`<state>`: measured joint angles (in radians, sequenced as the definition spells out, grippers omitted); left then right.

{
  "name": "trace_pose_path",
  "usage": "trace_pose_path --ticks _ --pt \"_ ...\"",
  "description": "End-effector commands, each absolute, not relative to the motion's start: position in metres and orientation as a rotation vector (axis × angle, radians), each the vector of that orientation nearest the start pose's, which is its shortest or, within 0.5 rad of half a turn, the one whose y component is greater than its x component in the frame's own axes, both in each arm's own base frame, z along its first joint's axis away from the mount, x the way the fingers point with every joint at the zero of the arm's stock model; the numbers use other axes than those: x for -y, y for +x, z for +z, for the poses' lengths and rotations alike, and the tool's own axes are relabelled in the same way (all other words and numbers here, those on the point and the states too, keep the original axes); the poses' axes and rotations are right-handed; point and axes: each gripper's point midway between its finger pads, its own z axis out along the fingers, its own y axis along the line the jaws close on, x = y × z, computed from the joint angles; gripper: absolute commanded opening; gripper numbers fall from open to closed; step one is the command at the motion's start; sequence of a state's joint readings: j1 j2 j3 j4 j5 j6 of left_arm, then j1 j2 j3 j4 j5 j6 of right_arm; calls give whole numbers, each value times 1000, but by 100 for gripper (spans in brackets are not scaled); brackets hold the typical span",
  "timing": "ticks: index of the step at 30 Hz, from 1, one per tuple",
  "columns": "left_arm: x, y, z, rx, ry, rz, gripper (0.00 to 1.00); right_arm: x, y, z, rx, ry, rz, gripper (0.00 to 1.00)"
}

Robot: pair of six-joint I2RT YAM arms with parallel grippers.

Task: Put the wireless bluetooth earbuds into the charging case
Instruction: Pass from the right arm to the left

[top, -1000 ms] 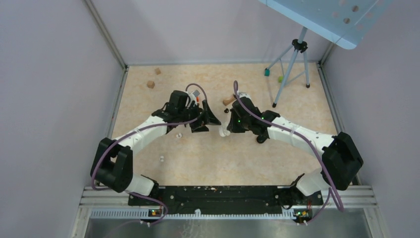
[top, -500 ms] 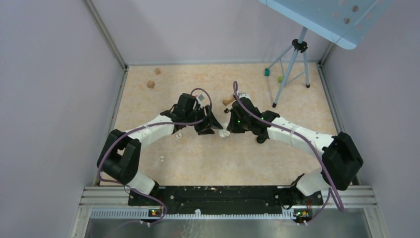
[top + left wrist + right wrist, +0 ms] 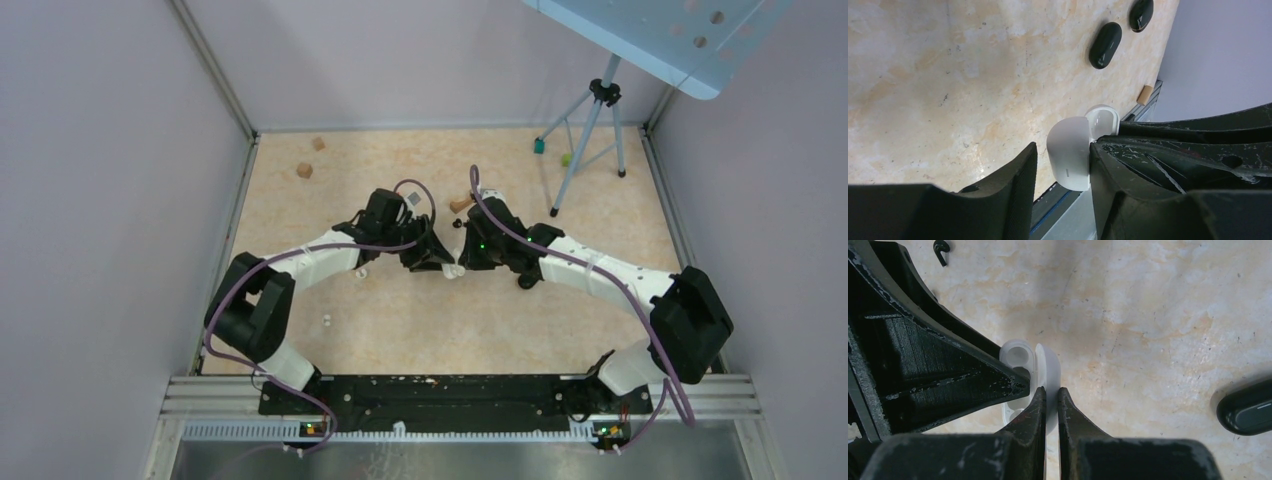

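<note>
Right now, both my hands meet at the case

Nearest to my bases, one small white earbud (image 3: pixel 326 321) lies alone on the table (image 3: pixel 400 330), well apart from everything else. Farther out, mid-table, my two hands come together tip to tip. My right hand (image 3: pixel 1052 392) is pinched tight on the thin raised lid of the white case (image 3: pixel 1018 354), which stands open. My left hand (image 3: pixel 1062 150) straddles the case body with its fingers apart: one finger (image 3: pixel 1108 165) touches the shell, while the other shows a sliver of gap. Just beyond them sit two black oval pieces (image 3: pixel 1105 45). Toward the far edge are two wooden blocks (image 3: pixel 304 170) and a tripod (image 3: pixel 605 92).
</note>
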<state>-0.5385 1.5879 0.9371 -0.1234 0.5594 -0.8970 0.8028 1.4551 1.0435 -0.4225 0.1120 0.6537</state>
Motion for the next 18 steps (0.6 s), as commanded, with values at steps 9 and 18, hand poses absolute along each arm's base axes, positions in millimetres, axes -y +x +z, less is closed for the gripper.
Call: trace_pose_path --ticks 9,18 --pt "311 276 129 -2563 -120 -1332 24 -293 273 154 -2381 -113 593 18" --pt "306 272 128 -2561 -90 -1322 17 -296 269 181 -2329 -87 681 53"
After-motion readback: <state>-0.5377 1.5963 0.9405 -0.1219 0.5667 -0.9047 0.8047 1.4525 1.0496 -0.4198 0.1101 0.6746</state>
